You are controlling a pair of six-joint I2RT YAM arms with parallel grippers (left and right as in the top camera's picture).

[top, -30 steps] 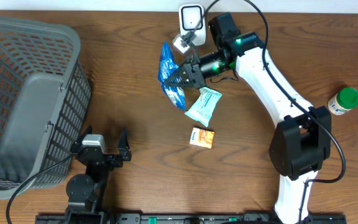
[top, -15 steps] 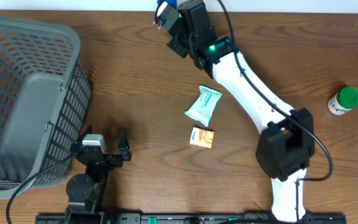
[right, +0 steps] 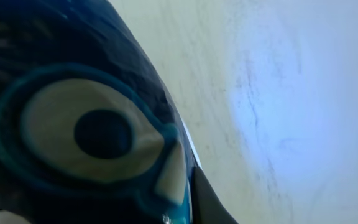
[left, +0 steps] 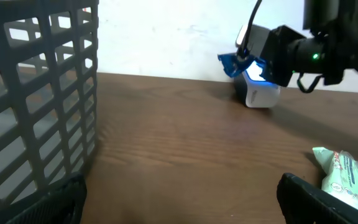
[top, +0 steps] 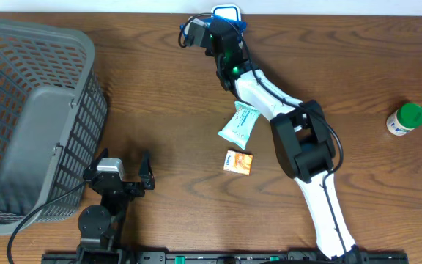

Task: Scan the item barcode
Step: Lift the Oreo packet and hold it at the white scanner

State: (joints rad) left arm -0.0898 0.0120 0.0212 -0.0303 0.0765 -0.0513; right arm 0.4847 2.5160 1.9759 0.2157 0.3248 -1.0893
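The item is a blue packet (left: 230,61) with an eye-like print (right: 98,134). My right gripper (top: 215,31) is shut on it and holds it against the white scanner (top: 226,12) at the table's back edge. The scanner (left: 258,89) glows blue on its face. In the right wrist view the packet fills the left half, with one dark finger (right: 211,200) beside it. In the overhead view the arm hides most of the packet. My left gripper (top: 120,174) rests near the front left, open and holding nothing (left: 181,208).
A grey mesh basket (top: 86,51) stands at the left, close to my left gripper. A mint-green packet (top: 239,123) and a small orange packet (top: 239,162) lie mid-table. A green-capped bottle (top: 405,118) stands at the far right.
My right arm has brought the blue packet from above the mid-table packets down and back to the scanner. The left arm has not moved.
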